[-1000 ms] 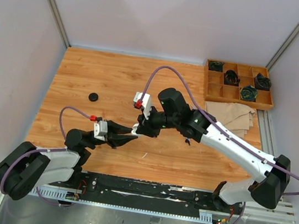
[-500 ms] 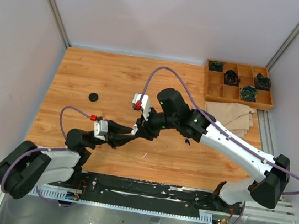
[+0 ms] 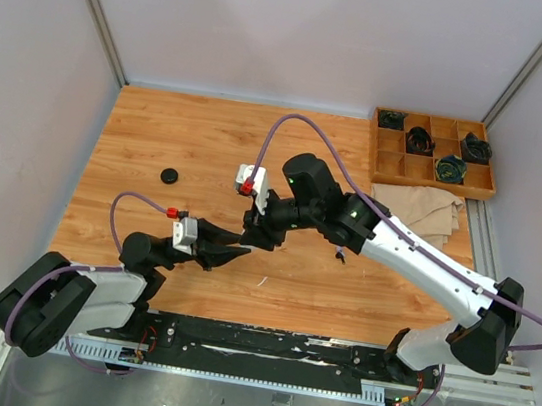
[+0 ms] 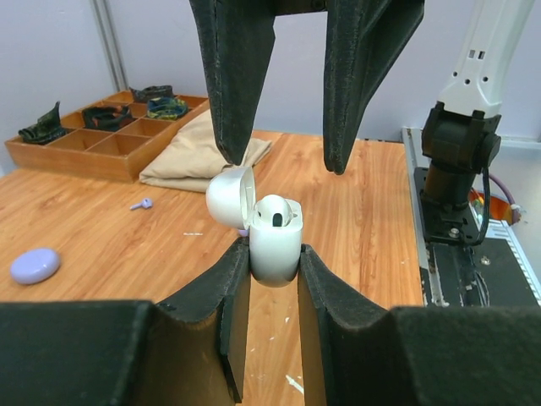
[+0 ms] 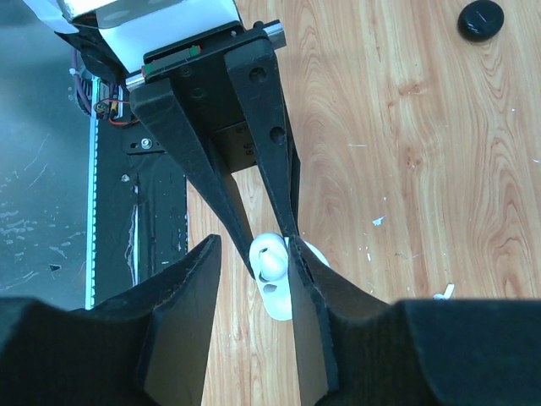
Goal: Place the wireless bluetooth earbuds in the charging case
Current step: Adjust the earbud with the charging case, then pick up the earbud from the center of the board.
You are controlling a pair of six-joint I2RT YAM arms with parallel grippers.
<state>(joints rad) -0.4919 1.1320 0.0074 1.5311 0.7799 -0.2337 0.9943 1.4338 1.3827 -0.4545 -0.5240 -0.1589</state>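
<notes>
Your right pincer [image 4: 283,165] has let go and risen, jaws narrowly apart and empty, leaving the white earbud [image 4: 277,215] sitting in the open charging case [image 4: 275,249] your left pincer [image 4: 272,251] clamps; retreat straight, or a jaw could clip the lid [image 4: 226,199].

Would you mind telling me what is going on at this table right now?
The left end effector is shut on a small white charging case, holding it upright with its lid flipped open. A white earbud sits in the case. The right end effector hovers just above it with its jaws open, gripping nothing. A lilac earbud lies loose on the wooden table, not yet in any case.
</notes>
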